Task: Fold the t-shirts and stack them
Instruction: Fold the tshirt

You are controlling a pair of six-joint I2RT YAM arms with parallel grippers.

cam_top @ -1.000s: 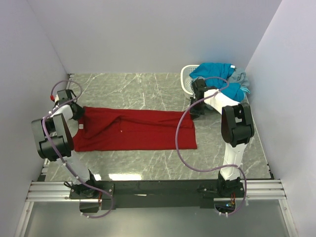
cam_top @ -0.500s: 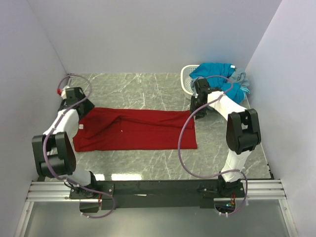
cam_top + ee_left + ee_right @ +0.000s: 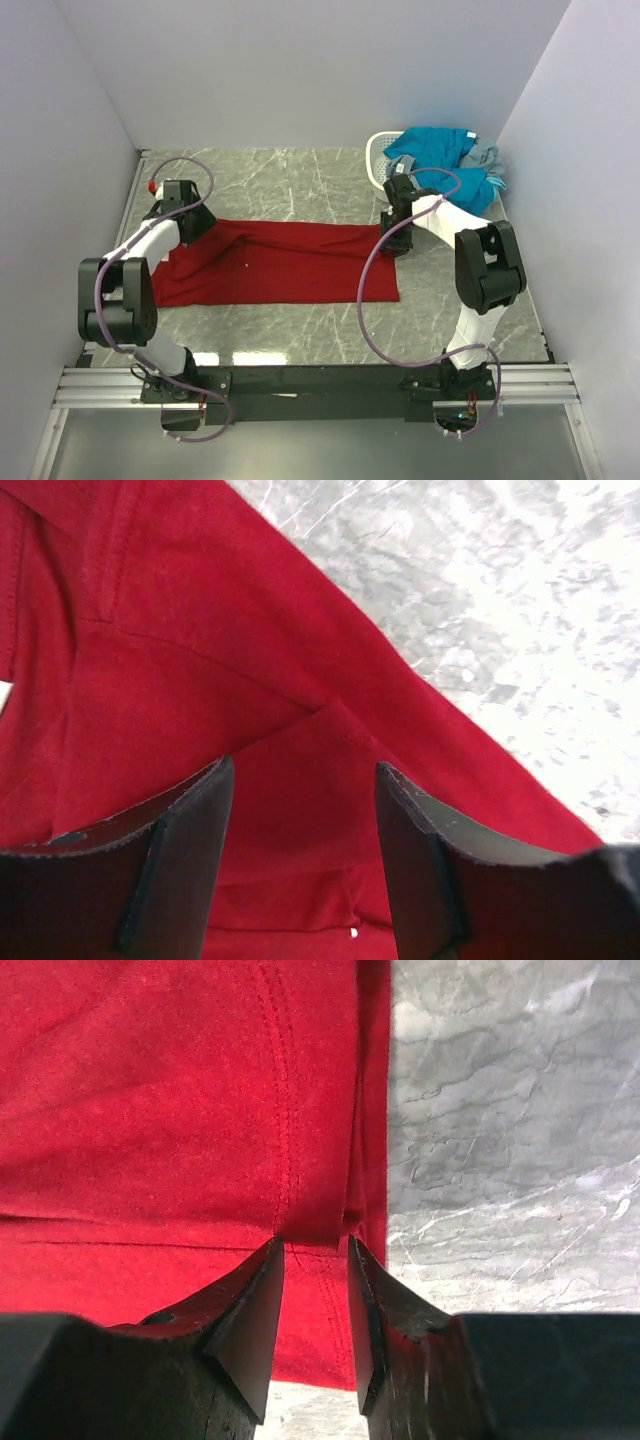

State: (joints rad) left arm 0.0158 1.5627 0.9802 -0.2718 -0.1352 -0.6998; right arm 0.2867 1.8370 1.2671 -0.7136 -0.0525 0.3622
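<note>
Looking down from the top view: the dark red t-shirt (image 3: 280,265) lies flat as a long band across the middle of the marble table (image 3: 300,180). My left gripper (image 3: 193,222) is over its far left corner and my right gripper (image 3: 396,238) over its far right corner. The teal t-shirts (image 3: 435,148) and grey t-shirt (image 3: 486,156) are heaped on the white basket (image 3: 378,165) in the far right corner, unfolded. My right arm's purple cable (image 3: 362,290) loops over the red shirt's right end.

Left wrist view: jaws wide apart, nothing between them, just red cloth below with a sleeve seam and an overlapping layer edge. Bare table to the right.

Right wrist view: jaws apart with a narrower gap, tips at a doubled hem near the shirt's edge, nothing pinched as far as I can see.

Risks, my judgement:
- Closing on only the top layer would peel the fold open instead of carrying it.
- On the right the tips are close to the hem, so a shallow bite could slip off.
- Uneven lift between the arms would skew the band.
- The cable could drag the right end and wrinkle it.
</note>
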